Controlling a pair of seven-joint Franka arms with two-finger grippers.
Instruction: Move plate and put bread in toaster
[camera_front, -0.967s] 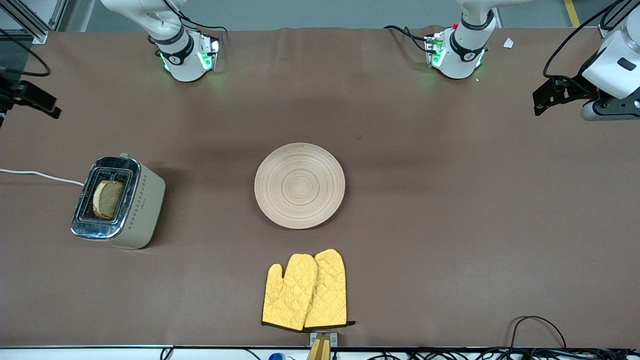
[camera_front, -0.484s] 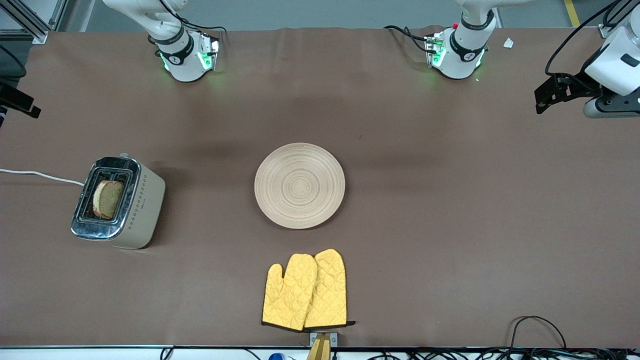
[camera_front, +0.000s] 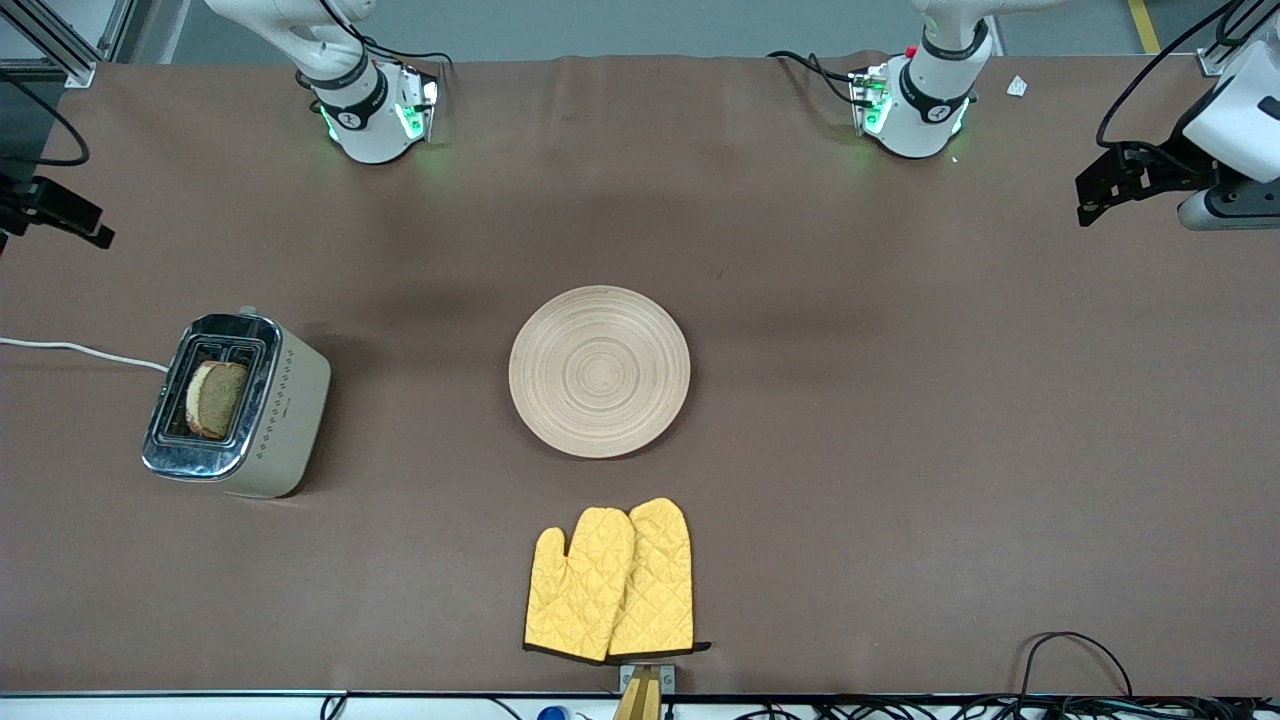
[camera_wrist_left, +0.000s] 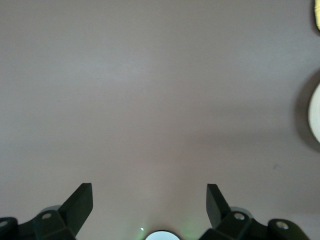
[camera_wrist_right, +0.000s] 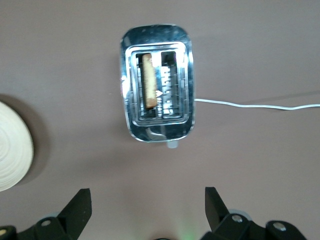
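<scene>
Both arms have drifted a little at the table's ends while nothing on the table has moved, so the job does not look finished.

Landmark: the cream-sided, chrome-topped two-slot toaster (camera_front: 235, 405). Its slot nearer the plate holds the brown wholegrain bread slice (camera_front: 214, 398) upright; the other slot is empty. The round pale-wood ringed plate (camera_front: 599, 371) lies bare, well apart from the toaster toward the left arm's end. The right gripper (camera_wrist_right: 145, 199) hangs over the toaster, jaws apart and empty; the left gripper (camera_wrist_left: 150, 196), likewise spread, is over bare table.

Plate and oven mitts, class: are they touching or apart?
Apart. The front view shows bare table between the plate and the oven mitts.
</scene>
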